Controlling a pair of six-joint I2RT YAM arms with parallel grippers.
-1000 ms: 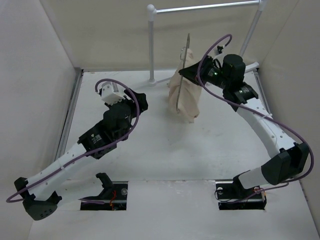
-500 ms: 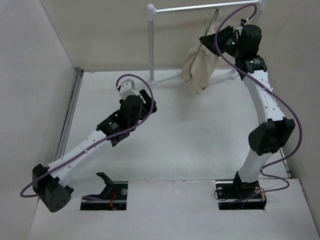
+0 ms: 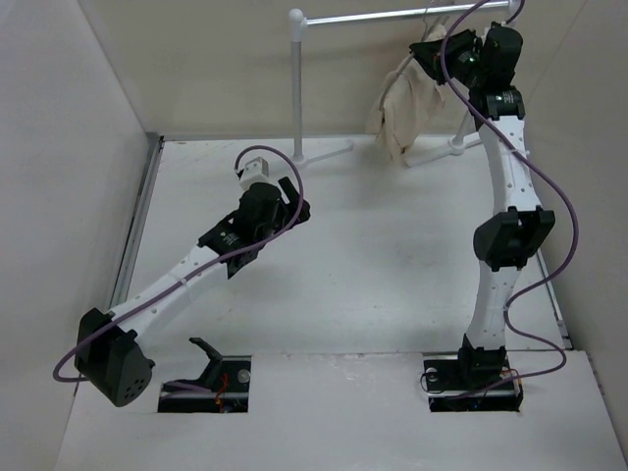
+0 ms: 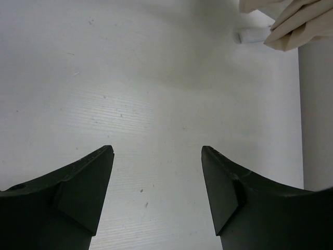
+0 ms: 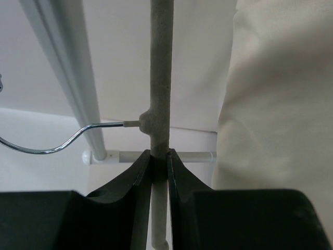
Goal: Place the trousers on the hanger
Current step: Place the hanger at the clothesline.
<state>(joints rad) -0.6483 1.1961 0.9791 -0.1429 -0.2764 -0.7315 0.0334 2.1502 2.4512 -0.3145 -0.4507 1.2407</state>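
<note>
Right tool (image 5: 158, 157) is clenched on the grey stem of the hanger (image 5: 159, 78), held high at the far right beside the white rack (image 3: 392, 17). The hanger's wire hook curves off toward the rack's rail. Beige trousers (image 5: 276, 104) hang draped from the hanger, just beside the tool. Left tool (image 4: 156, 161) hovers released, jaws wide apart, low over the desk (image 3: 392, 265), well apart from the trousers.
</note>
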